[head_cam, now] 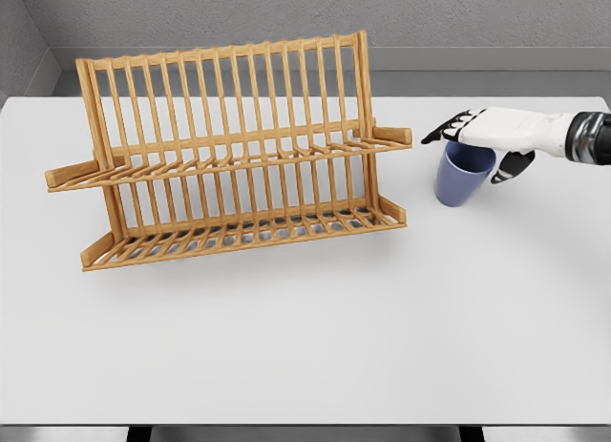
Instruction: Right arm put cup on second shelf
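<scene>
The blue cup [463, 176] stands on the desk [305, 347] at the rack's [229, 151] three o'clock. The right hand [482, 141] reaches over its rim — whether it grips, I cannot tell. A loose hold could tip it — or a low lift clip the upper shelf [229, 156].

From my remote station: the robot's right arm [573, 135] reaches in level from the right edge, its white right hand [489, 136] held palm down, dark-tipped fingers [441, 135] stretched leftward and thumb curling underneath; the left arm stays out of frame
</scene>
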Robot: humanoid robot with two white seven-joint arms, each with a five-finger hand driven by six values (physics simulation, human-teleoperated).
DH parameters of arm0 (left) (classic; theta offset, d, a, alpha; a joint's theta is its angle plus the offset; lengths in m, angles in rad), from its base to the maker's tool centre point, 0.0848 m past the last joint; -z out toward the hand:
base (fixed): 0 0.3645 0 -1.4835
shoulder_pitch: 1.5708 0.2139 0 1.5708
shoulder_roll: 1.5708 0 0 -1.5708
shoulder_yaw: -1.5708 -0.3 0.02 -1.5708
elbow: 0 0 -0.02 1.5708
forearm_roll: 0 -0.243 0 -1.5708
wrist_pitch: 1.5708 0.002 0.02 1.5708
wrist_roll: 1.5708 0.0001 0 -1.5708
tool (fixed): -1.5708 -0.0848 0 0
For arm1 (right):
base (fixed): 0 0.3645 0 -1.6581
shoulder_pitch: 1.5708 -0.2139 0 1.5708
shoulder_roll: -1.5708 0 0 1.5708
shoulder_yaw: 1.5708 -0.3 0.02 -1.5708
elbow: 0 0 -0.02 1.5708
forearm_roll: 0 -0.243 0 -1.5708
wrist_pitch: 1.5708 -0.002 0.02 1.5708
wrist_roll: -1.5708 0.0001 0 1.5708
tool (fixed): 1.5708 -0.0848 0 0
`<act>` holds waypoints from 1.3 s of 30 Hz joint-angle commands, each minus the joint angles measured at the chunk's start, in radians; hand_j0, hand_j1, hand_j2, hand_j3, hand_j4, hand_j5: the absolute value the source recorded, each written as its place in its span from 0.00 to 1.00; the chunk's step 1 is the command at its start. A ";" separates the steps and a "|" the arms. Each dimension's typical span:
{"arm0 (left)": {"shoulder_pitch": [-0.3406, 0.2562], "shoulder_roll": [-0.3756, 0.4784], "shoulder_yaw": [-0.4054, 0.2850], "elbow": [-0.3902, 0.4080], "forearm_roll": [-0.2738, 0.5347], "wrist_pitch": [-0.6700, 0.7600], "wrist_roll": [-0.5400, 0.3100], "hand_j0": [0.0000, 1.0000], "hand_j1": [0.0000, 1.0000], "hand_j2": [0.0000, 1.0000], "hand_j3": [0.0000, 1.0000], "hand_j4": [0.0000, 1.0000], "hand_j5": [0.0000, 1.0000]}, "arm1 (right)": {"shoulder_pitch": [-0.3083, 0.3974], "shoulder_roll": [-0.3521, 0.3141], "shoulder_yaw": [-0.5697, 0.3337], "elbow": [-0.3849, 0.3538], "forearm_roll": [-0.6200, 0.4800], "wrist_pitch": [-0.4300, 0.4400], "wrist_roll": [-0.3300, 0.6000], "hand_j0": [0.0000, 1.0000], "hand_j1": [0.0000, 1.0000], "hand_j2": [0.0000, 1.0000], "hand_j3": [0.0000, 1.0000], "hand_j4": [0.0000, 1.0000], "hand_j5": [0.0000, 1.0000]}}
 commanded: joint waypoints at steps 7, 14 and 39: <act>0.000 0.000 0.001 0.000 0.000 0.000 0.001 1.00 1.00 1.00 1.00 1.00 1.00 | 0.002 0.002 0.006 -0.001 -0.006 0.001 0.000 0.73 0.73 0.73 0.73 0.73 0.73; 0.000 0.000 -0.001 0.000 0.000 0.000 -0.001 1.00 1.00 1.00 1.00 1.00 1.00 | -0.002 0.002 0.005 -0.007 -0.006 0.001 0.000 0.71 0.71 0.71 0.71 0.71 0.71; 0.000 0.000 -0.001 0.000 0.000 0.000 -0.001 1.00 1.00 1.00 1.00 1.00 1.00 | -0.072 -0.010 -0.072 -0.013 -0.006 -0.001 0.000 0.66 0.66 0.66 0.66 0.66 0.66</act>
